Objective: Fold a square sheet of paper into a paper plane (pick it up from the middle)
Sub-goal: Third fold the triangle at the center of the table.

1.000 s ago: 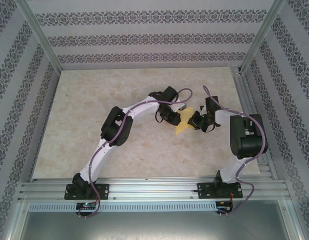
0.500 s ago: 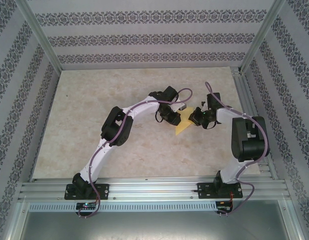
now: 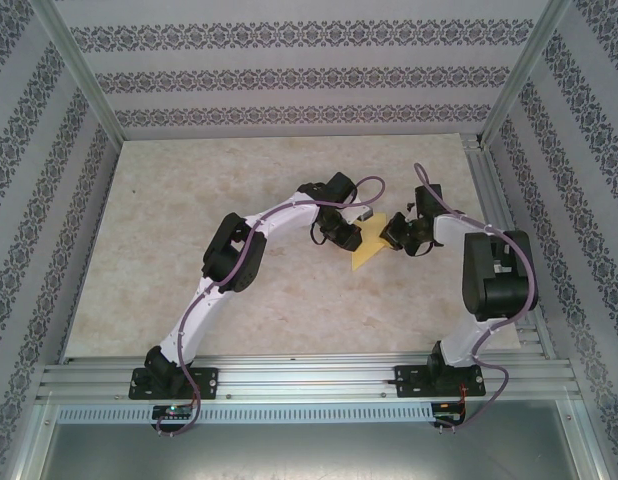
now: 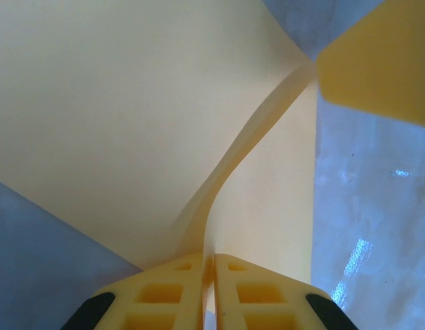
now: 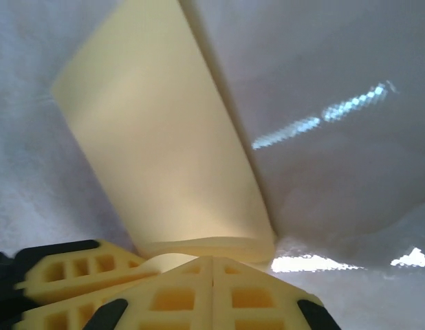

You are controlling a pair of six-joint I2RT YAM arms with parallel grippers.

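I see matching builds: left arm (image 3: 194,305) and right arm (image 3: 467,338) both have white tube links and chunky black joint housings. Purple cables (image 3: 251,232) loop along each. The bases (image 3: 169,381) are black. Left fingers (image 4: 164,297) and right fingers (image 5: 175,299) are yellow with moulded square pockets and black corners behind.

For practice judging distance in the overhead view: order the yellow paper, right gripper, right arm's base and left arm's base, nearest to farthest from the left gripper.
1. Yellow paper, pinched in the left gripper.
2. Right gripper, across the paper.
3. Right arm's base, near edge, right.
4. Left arm's base, near edge, left.
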